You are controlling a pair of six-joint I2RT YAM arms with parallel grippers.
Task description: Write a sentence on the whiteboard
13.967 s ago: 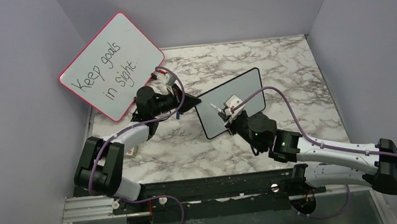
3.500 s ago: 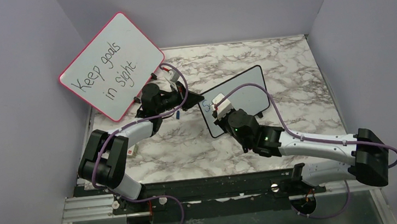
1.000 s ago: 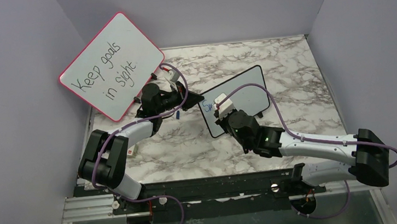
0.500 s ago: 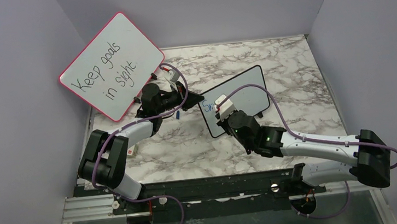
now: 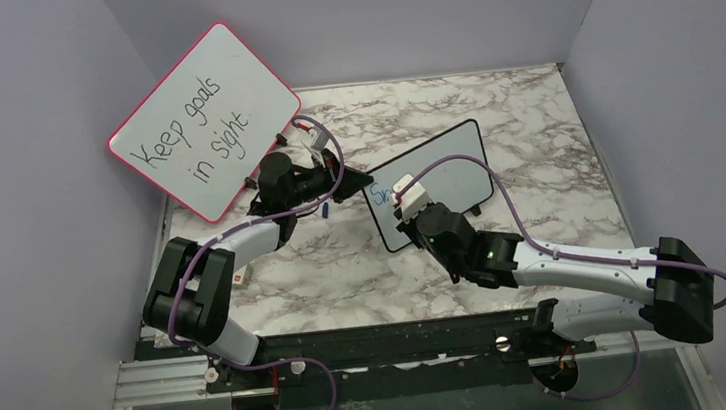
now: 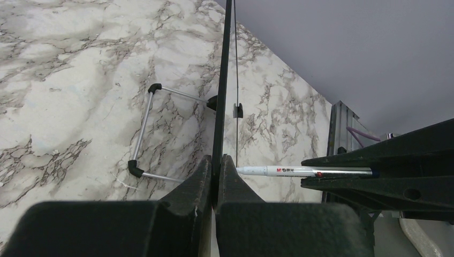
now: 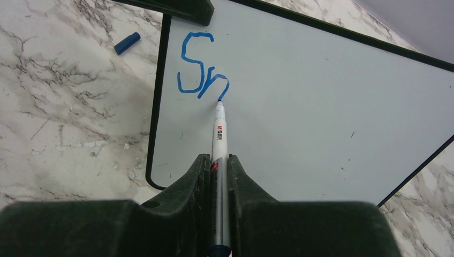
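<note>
The small black-framed whiteboard [image 5: 448, 172] stands tilted mid-table; it also shows in the right wrist view [image 7: 332, 107] and edge-on in the left wrist view [image 6: 222, 80]. My left gripper [image 5: 355, 183] [image 6: 216, 160] is shut on its left edge. My right gripper [image 5: 405, 209] [image 7: 216, 158] is shut on a silver marker [image 7: 219, 134], also seen from the left wrist [image 6: 300, 171]. The marker's tip touches the board at the end of the blue sentence [image 7: 199, 72] [image 5: 378, 195], which reads "S" plus a first arch of the following letter.
A larger red-framed board [image 5: 205, 120] reading "Keep goals in sight" leans at the back left. A blue marker cap [image 7: 127, 43] [image 5: 324, 210] lies on the marble table left of the whiteboard. The whiteboard's wire stand [image 6: 140, 134] sits behind it. Purple walls enclose the table.
The board was blank 14 s ago; blue writing has appeared at its top left. In the last second the marker drew an arch after the "S", shifting slightly right. The left gripper stayed put.
</note>
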